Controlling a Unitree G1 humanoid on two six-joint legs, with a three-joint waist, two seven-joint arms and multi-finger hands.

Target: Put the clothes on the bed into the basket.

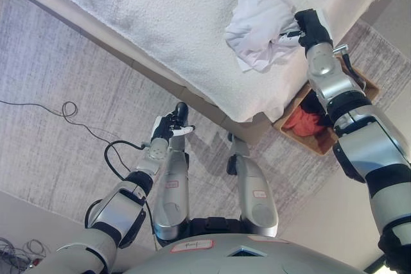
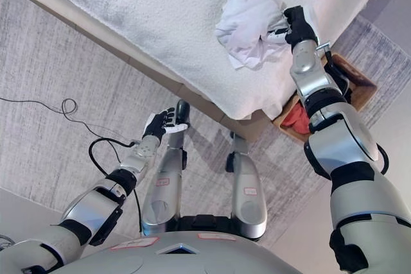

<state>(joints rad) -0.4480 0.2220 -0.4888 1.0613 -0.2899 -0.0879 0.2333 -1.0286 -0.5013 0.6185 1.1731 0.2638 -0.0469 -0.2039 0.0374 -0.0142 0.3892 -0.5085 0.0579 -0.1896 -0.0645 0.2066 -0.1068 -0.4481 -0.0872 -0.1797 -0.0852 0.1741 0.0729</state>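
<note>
A crumpled white garment (image 1: pixel 260 24) lies on the bed's white cover (image 1: pixel 160 11) near its right edge. My right hand (image 1: pixel 309 27) is shut on the garment's right side, fingers curled into the cloth. It also shows in the right eye view (image 2: pixel 297 22). A brown basket (image 1: pixel 324 142) stands on the floor right of the bed, partly hidden behind my right arm, with a red-orange garment (image 1: pixel 305 122) inside. My left hand (image 1: pixel 170 126) hangs low in front of the bed's edge, fingers relaxed and empty.
The bed's beige frame edge (image 1: pixel 128 62) runs diagonally across the view. A grey rug (image 1: pixel 58 139) covers the floor before it. Pale bare floor (image 1: pixel 321 216) shows at the lower right.
</note>
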